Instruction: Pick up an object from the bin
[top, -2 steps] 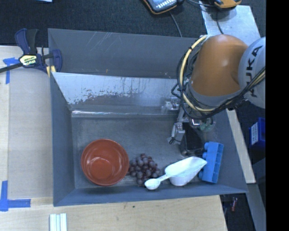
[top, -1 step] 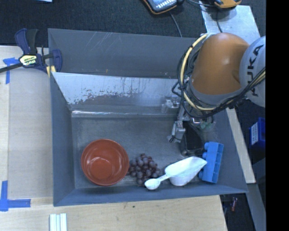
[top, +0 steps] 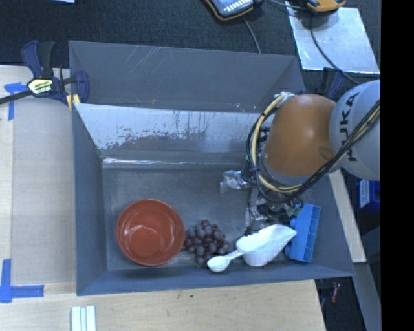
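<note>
White plastic scoop (top: 262, 244) lies on the grey bin's (top: 162, 132) floor against the front wall, right of centre, touching a blue ridged block (top: 305, 233). The claw (top: 262, 216) hangs just above it; whether wide or narrow cannot be told. Dark grapes (top: 206, 238) and a red bowl (top: 150, 231) sit to the left, with bare floor behind them.

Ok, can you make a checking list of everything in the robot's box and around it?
Surface: grey metal bin, floor scuffed.
Job's things: red bowl front left; purple grapes beside it; white scoop; blue ridged block front right.
Clutter: nothing seen.
Grippers: gripper low over the white scoop.
Cables: yellow and black cables loop round the orange wrist cover.
Surroundings: dark mat behind the bin.
</note>
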{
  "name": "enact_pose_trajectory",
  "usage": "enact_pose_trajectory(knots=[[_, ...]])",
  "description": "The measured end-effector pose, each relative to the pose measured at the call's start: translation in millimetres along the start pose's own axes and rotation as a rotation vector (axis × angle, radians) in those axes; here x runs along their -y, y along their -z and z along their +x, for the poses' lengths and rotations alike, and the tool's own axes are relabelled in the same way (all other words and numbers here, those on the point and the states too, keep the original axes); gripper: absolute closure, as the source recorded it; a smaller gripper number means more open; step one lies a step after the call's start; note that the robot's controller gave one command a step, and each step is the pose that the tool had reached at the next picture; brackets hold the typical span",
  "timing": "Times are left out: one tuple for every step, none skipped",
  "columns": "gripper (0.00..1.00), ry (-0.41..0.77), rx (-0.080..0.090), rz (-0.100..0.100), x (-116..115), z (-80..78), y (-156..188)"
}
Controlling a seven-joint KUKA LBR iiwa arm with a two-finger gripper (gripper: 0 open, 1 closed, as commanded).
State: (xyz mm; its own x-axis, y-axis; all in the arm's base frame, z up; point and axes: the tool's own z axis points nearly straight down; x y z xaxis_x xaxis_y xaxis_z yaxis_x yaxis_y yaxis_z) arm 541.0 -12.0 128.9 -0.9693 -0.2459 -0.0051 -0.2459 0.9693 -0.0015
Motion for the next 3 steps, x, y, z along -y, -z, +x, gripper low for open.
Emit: enact_pose_trajectory(knots=[[0.0, 0.123, 0.005, 0.001, -20, 53.9, 21], [0.0, 0.399, -0.002, 0.001, 68, 56.3, -21], [0.0, 0.264, 0.02, 0.004, 60, 58.7, -57]])
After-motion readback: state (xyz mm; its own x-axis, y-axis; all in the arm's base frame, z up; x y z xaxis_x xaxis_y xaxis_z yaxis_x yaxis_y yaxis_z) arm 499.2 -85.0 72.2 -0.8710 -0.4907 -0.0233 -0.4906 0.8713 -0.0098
